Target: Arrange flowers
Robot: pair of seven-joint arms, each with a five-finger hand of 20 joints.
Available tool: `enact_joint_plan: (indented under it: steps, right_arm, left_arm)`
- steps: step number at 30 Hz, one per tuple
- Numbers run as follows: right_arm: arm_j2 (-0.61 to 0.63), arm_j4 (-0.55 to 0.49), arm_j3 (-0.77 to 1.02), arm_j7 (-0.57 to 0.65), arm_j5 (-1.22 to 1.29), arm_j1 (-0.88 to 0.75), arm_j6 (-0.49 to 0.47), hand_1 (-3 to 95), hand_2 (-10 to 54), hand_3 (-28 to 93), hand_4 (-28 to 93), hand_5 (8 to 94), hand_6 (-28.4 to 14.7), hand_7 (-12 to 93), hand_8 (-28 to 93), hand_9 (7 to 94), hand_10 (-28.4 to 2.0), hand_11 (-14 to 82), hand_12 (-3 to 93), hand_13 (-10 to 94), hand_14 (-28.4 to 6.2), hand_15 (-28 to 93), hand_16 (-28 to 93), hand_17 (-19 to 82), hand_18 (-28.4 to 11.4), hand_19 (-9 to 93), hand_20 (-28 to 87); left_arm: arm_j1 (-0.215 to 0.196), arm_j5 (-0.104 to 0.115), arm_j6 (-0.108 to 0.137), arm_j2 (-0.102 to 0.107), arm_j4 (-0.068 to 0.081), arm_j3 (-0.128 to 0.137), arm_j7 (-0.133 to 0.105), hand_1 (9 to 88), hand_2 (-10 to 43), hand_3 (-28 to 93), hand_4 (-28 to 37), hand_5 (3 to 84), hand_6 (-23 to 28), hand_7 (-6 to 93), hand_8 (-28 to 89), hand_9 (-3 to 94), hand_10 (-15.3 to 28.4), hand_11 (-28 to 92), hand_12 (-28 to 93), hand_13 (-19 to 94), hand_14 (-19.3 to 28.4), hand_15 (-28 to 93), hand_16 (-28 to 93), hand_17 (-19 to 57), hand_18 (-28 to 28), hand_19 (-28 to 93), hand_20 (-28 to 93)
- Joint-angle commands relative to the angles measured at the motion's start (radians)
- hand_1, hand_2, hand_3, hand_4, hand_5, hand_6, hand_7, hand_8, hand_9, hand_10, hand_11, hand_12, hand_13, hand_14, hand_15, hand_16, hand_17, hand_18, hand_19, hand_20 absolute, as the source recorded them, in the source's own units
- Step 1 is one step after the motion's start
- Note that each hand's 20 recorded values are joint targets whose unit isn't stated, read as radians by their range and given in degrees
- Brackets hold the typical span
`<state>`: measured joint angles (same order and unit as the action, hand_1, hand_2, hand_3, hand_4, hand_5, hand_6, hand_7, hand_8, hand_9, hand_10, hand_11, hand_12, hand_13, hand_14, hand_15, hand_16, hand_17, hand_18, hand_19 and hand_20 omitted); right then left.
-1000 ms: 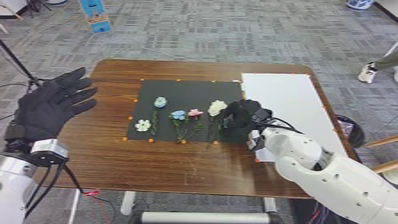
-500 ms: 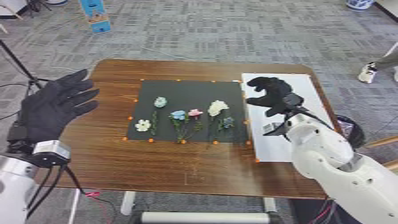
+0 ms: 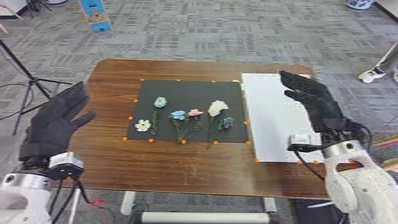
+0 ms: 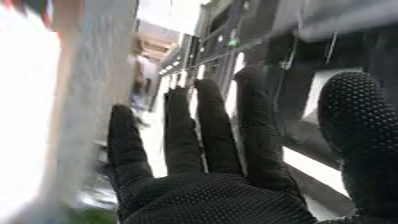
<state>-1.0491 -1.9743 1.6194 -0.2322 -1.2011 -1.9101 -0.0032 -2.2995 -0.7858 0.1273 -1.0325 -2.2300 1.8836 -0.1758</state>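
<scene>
In the head view, my right hand (image 3: 315,102) is held open over the right part of the white sheet (image 3: 271,107). My left hand (image 3: 55,120) stands open at the table's left edge. The right wrist view has my right hand (image 4: 213,197) with straight, spread fingers and nothing in it. On the black mat (image 3: 191,90) lie a pale blue flower (image 3: 160,102), a white flower (image 3: 143,125), a blue flower (image 3: 178,115), a pink flower (image 3: 195,113), a cream flower (image 3: 218,107) and a dark bluish flower (image 3: 227,122), some with green stems.
Small orange markers line the mat and the sheet on the brown table (image 3: 195,172). A black tripod (image 3: 34,80) stands on the floor beyond the table's left side.
My right hand has left the dark bluish flower, moved right over the white sheet and straightened its fingers. My left hand has turned, its fingers now pointing more upward.
</scene>
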Motion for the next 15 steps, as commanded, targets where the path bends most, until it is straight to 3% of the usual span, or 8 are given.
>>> enact_joint_plan:
  steps: [1, 4, 5, 8, 11, 13, 15]
  right_arm:
    - [-0.091, 0.013, 0.060, 0.012, 0.433, -0.171, -0.072, 16.8, 0.9, 89, -20, 39.3, 1.0, 8, -9, 35.9, -8.6, 3.3, 17.4, 23, -8.5, 3, 28, -4, -20.9, 32, 13]
    - [-0.100, 0.018, 0.065, 0.028, 0.369, -0.160, -0.115, 16.7, -1.7, 86, -21, 33.9, 0.7, 6, -8, 33.7, -7.9, 2.8, 17.2, 21, -8.7, 1, 29, -5, -21.5, 31, 12]
    - [-0.099, 0.015, 0.061, 0.028, 0.355, -0.159, -0.114, 16.5, -2.3, 85, -21, 33.8, 0.4, 6, -8, 33.2, -7.8, 2.6, 17.1, 21, -8.6, 0, 30, -5, -21.4, 31, 12]
    - [-0.104, 0.015, 0.051, 0.033, 0.350, -0.141, -0.133, 15.3, -4.3, 83, -22, 34.6, -0.4, 6, -8, 32.5, -7.7, 2.4, 17.0, 20, -8.2, -1, 30, -6, -21.0, 31, 11]
    - [-0.111, 0.017, 0.043, 0.036, 0.351, -0.129, -0.156, 14.9, -4.9, 83, -22, 33.9, -0.9, 6, -8, 32.1, -7.5, 2.3, 17.0, 20, -8.0, -2, 31, -7, -20.8, 31, 11]
    - [-0.109, 0.013, 0.038, 0.027, 0.337, -0.128, -0.152, 14.9, -4.9, 83, -22, 33.5, -0.9, 6, -8, 31.6, -7.4, 2.1, 17.0, 19, -7.9, -2, 31, -7, -20.6, 31, 11]
    - [-0.109, 0.010, 0.036, 0.014, 0.332, -0.129, -0.152, 15.0, -5.1, 83, -23, 33.1, -0.7, 6, -8, 31.5, -7.2, 2.1, 17.0, 19, -7.8, -3, 31, -7, -20.3, 31, 11]
  left_arm:
    - [0.041, 0.010, -0.093, -0.057, 0.032, -0.035, 0.046, 22.7, -7.2, 70, -28.3, 26.8, 2.4, 17.3, -9, 18.6, 9.3, 10, 18, 14, 11.3, 11, 7, -12.7, 22.1, 39, 8]
    - [0.062, 0.014, -0.126, -0.066, 0.041, -0.042, 0.068, 23.2, -8.0, 69, -28.3, 25.8, 2.1, 16.1, -9, 18.5, 9.0, 7, 18, 14, 12.0, 7, 6, -12.8, 23.4, 38, 8]
    - [0.071, 0.027, -0.158, -0.069, 0.047, -0.041, 0.084, 23.2, -8.4, 67, -28.3, 25.3, 1.9, 16.0, -9, 18.4, 8.9, 7, 18, 14, 12.8, 6, 6, -12.8, 25.1, 38, 7]
    - [0.103, 0.012, -0.176, -0.068, 0.060, -0.062, 0.089, 27.0, -8.3, 57, -28.3, 24.1, 2.0, 15.1, -8, 18.0, 9.1, 6, 19, 15, 15.7, 4, 4, -12.3, 28.2, 41, 2]
    - [0.109, 0.002, -0.182, -0.078, 0.065, -0.076, 0.093, 25.0, -9.3, 61, -28.3, 23.4, 1.7, 15.3, -8, 17.8, 9.3, 7, 19, 14, 15.7, 4, 5, -12.4, 28.4, 41, 0]
    - [0.104, 0.009, -0.181, -0.081, 0.067, -0.084, 0.091, 23.8, -9.5, 64, -28.3, 23.2, 1.6, 15.6, -8, 17.7, 9.2, 7, 19, 14, 15.1, 4, 5, -12.7, 28.4, 41, 0]
    - [0.111, 0.001, -0.155, -0.074, 0.070, -0.100, 0.078, 23.6, -9.5, 65, -28.3, 23.5, 1.6, 16.0, -8, 18.2, 9.1, 7, 19, 14, 13.5, 4, 6, -13.4, 26.9, 41, 1]
